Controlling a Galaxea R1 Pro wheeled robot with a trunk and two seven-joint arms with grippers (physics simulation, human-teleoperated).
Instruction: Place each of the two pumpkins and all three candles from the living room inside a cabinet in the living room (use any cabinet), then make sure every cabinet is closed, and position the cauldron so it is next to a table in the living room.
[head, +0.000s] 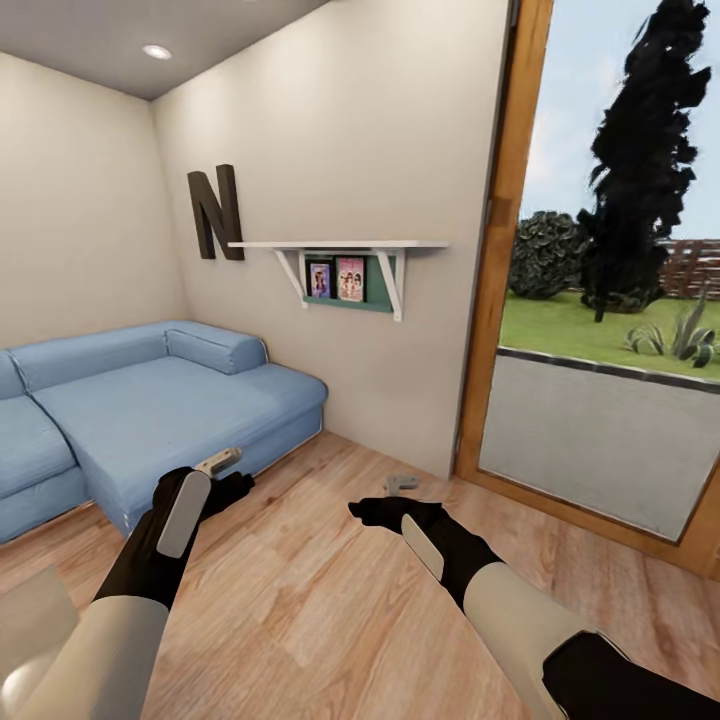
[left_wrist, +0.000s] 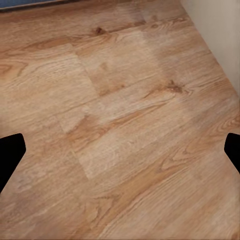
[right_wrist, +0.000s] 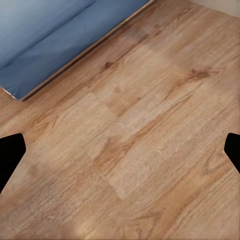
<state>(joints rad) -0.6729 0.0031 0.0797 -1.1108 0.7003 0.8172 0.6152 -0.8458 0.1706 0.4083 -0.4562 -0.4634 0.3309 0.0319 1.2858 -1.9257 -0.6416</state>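
Head view: both arms hang over bare wood floor (head: 300, 560), sofa (head: 150, 400) at ten o'clock. Left gripper (head: 222, 470) and right gripper (head: 392, 495) fingers spread, empty. No pumpkins, candles, cabinet or cauldron here; turning blind risks clipping the sofa.

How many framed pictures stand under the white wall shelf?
2. Both stand side by side in the green holder below the white shelf: the dark-framed picture nearer the sofa, the pink picture nearer the window. Others may be hidden.

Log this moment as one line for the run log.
phase: in transit | left gripper: open, empty | right gripper: open, empty | in view: blue sofa, wall shelf, glass door, wood floor
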